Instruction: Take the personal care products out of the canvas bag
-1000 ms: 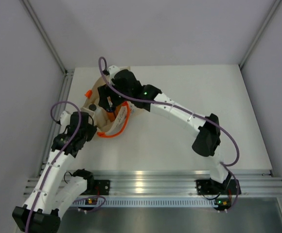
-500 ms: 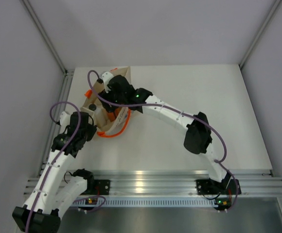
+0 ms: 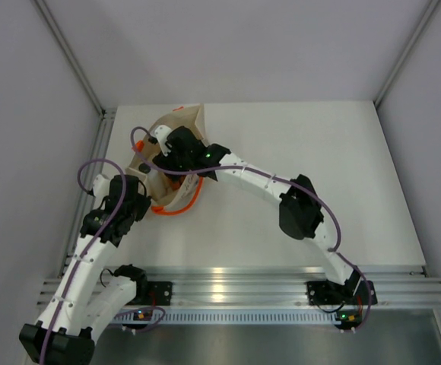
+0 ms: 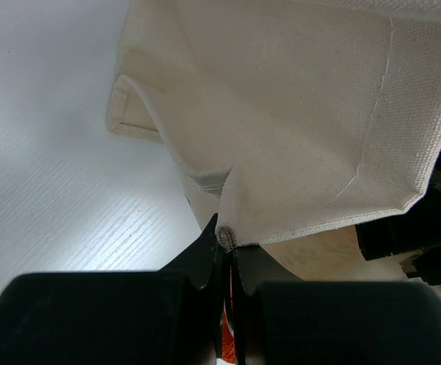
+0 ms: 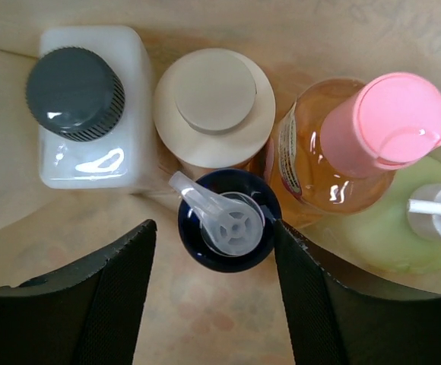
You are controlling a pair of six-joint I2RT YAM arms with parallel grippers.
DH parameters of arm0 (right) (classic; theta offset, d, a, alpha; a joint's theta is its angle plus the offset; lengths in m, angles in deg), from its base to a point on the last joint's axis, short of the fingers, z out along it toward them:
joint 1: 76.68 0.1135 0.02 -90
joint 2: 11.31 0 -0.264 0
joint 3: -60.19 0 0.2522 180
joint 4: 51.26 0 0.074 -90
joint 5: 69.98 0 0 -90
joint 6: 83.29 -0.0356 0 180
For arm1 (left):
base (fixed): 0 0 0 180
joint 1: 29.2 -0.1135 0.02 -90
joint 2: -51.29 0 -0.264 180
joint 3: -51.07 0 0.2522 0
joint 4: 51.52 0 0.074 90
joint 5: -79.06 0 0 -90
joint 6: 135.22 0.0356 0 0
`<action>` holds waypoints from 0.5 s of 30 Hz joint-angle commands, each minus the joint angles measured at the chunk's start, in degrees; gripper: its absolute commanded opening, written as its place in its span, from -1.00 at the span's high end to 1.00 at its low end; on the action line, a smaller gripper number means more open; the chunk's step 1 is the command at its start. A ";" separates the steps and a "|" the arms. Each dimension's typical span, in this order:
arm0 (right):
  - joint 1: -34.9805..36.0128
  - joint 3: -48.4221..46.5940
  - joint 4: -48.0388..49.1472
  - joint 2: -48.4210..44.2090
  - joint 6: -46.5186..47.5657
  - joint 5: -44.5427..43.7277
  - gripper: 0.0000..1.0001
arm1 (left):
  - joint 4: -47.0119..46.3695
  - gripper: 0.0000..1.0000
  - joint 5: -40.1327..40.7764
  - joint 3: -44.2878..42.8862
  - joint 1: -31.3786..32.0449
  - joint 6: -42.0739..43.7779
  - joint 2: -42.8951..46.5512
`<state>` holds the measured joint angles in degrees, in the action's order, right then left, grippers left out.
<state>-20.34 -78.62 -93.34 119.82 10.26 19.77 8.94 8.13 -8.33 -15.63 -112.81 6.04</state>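
The canvas bag (image 3: 192,122) stands at the table's back left, and its beige cloth (image 4: 304,114) fills the left wrist view. My left gripper (image 4: 226,237) is shut on its rim seam. My right gripper (image 5: 213,228) is down inside the bag, open. Its jaws straddle the dark-blue pump top (image 5: 228,220) of the orange bottle. The right finger (image 5: 312,289) touches that top and the left finger (image 5: 122,289) stands apart from it. Around it stand the clear bottle with dark cap (image 5: 76,95), the cream squat one (image 5: 214,103), the peach one with pink cap (image 5: 391,125) and the yellow-green one with white cap (image 5: 433,213).
An orange loop handle (image 3: 176,207) hangs out at the bag's near side. White tabletop (image 3: 304,144) lies to the bag's right. Grey walls close in on the left, back and right, and a metal rail (image 3: 236,285) runs along the near edge.
My right arm has reached further left and down into the bag, and its jaws have narrowed around the dark-blue top. The bag's far wall now stands up in view. The left arm has held still.
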 commanded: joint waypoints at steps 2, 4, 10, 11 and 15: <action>-0.35 -3.18 2.39 2.02 0.49 -0.10 -0.17 | 5.25 1.00 1.76 0.04 -0.11 0.97 -1.50; -0.61 -3.61 2.47 2.55 0.32 -0.01 -0.10 | 5.25 1.00 1.85 -0.23 -0.11 1.23 -1.59; -1.58 -3.97 3.96 4.05 -1.61 1.39 -0.09 | 5.25 1.00 2.20 -0.93 -0.11 2.38 -1.59; -1.67 -3.71 4.40 4.05 -1.97 1.39 -0.09 | 5.25 1.00 2.29 -0.93 -0.11 2.38 -1.50; -1.76 -1.25 7.83 3.08 -3.11 1.57 -0.14 | 5.25 1.00 2.20 -0.85 -0.11 2.47 -1.59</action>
<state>-21.37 -80.31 -92.42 122.00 8.93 20.18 9.40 8.83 -9.10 -15.63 -111.37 5.64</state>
